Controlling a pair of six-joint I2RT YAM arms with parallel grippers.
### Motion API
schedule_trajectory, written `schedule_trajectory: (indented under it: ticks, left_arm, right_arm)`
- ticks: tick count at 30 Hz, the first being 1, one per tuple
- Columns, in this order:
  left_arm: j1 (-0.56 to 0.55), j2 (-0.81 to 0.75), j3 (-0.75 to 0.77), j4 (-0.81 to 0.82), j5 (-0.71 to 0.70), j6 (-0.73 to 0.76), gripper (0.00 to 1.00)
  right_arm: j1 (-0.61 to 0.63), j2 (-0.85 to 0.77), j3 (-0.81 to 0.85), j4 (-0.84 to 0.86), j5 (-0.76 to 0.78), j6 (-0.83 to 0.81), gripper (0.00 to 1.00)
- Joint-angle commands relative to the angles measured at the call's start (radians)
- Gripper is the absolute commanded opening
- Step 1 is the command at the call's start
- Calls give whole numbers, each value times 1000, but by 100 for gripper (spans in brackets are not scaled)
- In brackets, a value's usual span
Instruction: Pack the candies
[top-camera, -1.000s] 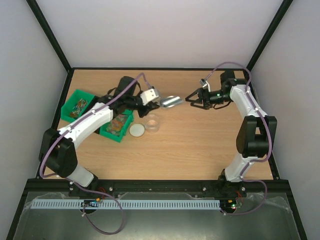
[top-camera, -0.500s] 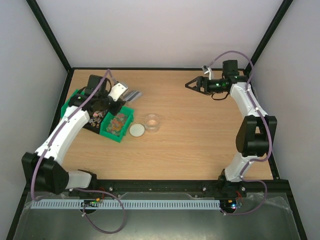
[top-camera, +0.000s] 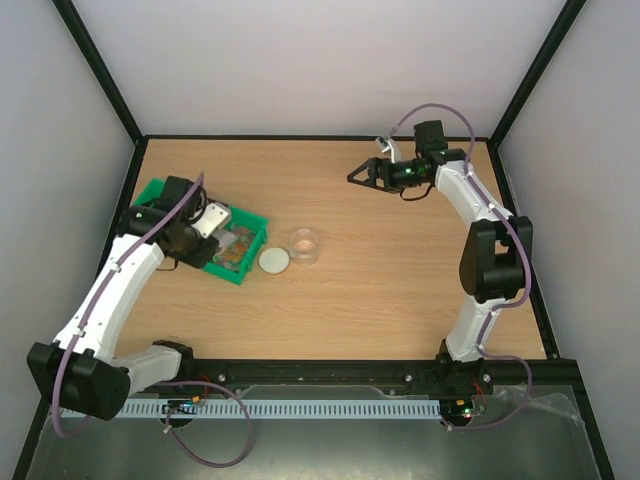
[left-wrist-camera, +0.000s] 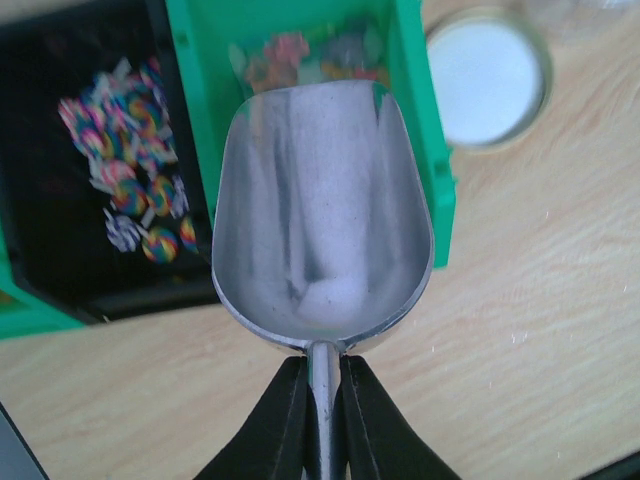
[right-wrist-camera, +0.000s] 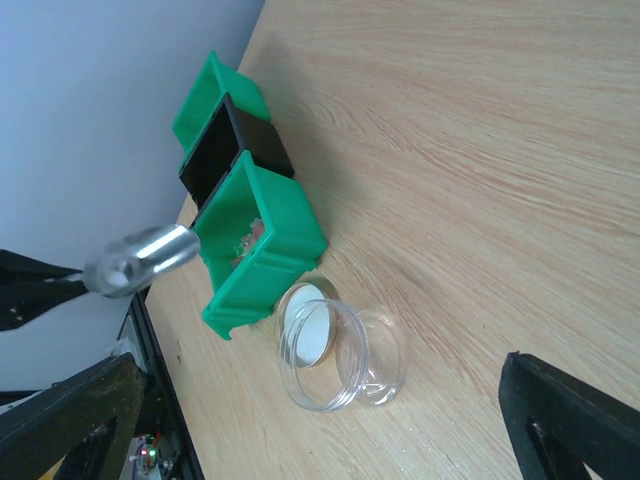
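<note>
The candies (left-wrist-camera: 300, 50) lie in a green bin (top-camera: 243, 258); more striped ones (left-wrist-camera: 130, 190) lie in the black bin beside it. My left gripper (left-wrist-camera: 320, 372) is shut on the handle of a shiny metal scoop (left-wrist-camera: 320, 210). The scoop is empty and hovers over the green bin's near end. In the top view my left gripper (top-camera: 207, 222) is above the bins. The clear jar (top-camera: 305, 245) stands open and empty on the table, with the whitish lid (top-camera: 274, 261) lying beside it. My right gripper (top-camera: 360, 176) is open and empty at the far right, well away from the jar (right-wrist-camera: 345, 355).
Another green bin (top-camera: 150, 193) sits at the far left behind the black one. The table's left edge and the frame post run close to the bins. The right wrist view shows the scoop (right-wrist-camera: 150, 255), the bins and the lid (right-wrist-camera: 305, 325) from the far side.
My left arm has swung left and back toward me with the scoop, from mid-table to over the bins. My right gripper has moved left along the far side, still open.
</note>
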Motion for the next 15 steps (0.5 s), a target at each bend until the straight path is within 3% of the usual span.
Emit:
schedule_trajectory:
  ticks: [1, 11, 15]
  left_arm:
    - [7, 2, -52, -75, -59, -4, 2]
    - [6, 118, -93, -56, -36, -23, 2]
    - [4, 178, -88, -52, -92, -15, 2]
  right_arm:
    - [4, 34, 74, -4, 4, 5, 99]
    - [4, 37, 95, -58, 37, -14, 99]
    - [4, 32, 90, -58, 49, -7, 99]
